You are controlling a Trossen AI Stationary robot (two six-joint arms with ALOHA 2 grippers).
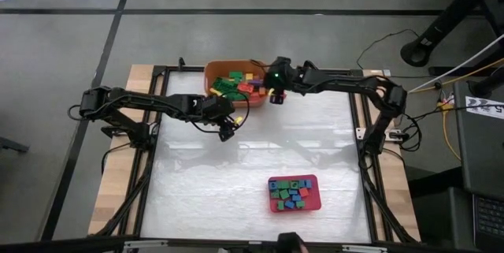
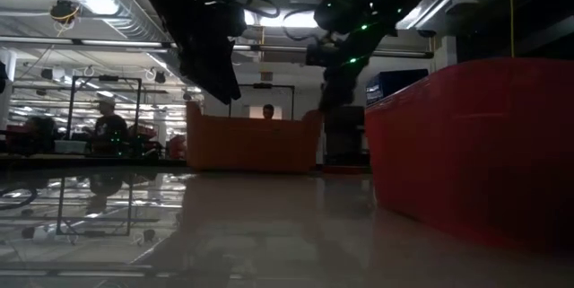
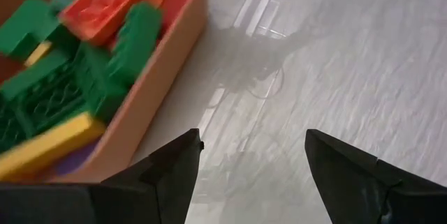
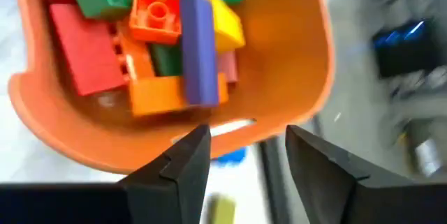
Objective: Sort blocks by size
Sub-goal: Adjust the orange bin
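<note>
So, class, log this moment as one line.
left gripper: open, beside orange rounded plastic tub | right gripper: open, empty, at tub's edge

orange tub (image 1: 211,76) at table's far edge, red tray (image 1: 314,206) near front

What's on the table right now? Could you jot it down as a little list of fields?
Table: white top in a dark frame
Orange tub: at the far edge, full of big mixed blocks
Red tray: near side, holding small blocks, blue, green and red
Left gripper: open, empty, over bare table beside the tub
Right gripper: open, empty, at the tub's right rim
Loose pieces on the table: a few by the tub's right end
</note>
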